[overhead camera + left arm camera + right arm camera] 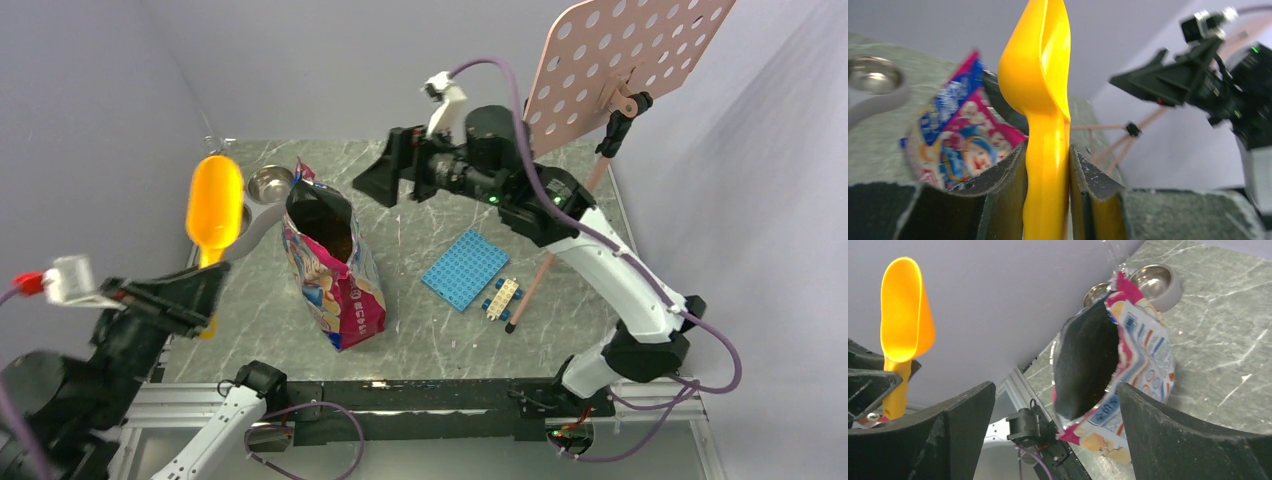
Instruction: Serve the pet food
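Now the left claw [1047, 185] clamps the scoop [215, 205]; the right claw [1055, 390] gapes, clear of the pouch [335, 290]. Kibble [330, 228] lies inside; unsupported, the pouch may topple under the scoop, spilling onto the worktop [430, 330].

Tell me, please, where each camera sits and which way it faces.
Top external: above, behind the bases, looking down at the table; left arm and right arm show.
Left wrist: looks along the left gripper, clamped on the scoop.
Right wrist: looks through the open right gripper at the pouch.
Shared: all views show scoop and pouch.
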`<action>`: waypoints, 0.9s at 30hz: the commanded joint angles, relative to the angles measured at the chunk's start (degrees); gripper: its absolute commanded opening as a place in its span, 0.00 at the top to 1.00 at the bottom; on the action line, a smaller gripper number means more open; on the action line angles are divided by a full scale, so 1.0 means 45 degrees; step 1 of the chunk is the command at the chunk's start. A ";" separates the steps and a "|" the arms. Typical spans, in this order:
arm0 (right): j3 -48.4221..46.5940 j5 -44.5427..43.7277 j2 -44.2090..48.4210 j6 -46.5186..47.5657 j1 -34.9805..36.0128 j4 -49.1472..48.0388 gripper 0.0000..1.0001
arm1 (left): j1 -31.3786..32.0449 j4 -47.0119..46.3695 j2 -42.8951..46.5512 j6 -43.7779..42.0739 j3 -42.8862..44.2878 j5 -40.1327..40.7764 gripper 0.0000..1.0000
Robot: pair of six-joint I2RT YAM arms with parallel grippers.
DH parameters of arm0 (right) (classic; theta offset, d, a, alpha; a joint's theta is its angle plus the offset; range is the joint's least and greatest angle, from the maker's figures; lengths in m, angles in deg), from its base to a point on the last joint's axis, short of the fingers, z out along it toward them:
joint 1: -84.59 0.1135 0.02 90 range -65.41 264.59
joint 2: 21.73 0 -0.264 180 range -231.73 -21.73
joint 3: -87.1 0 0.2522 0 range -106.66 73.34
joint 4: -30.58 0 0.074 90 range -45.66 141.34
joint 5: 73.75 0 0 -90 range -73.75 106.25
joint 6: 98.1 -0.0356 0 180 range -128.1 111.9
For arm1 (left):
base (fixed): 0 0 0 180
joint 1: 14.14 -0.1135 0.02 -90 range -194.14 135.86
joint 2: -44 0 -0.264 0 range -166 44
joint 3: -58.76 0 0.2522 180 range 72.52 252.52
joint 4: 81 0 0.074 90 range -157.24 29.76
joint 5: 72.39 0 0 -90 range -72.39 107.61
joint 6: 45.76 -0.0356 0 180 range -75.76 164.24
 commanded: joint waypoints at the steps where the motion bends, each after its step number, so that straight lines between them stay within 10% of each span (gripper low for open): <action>1: -0.2886 -0.3884 -0.2035 0.1106 0.2269 0.2323 0.08 | 0.0020 0.2382 0.0521 0.0630 0.1171 0.4644 1.00; 6: -0.8363 -0.7295 -0.6109 0.0037 0.2878 0.7356 0.19 | 0.0020 0.3627 0.0271 0.0764 0.1864 0.4936 1.00; 14: -0.4869 -0.8615 -0.5915 0.0710 0.2933 0.6134 0.22 | 0.0032 0.3422 0.0395 0.1164 0.1339 0.3885 1.00; 27: -0.5449 -0.8310 -0.7904 0.2640 0.2731 0.4760 0.95 | 0.0020 0.2924 0.0376 0.1715 0.0139 0.2591 1.00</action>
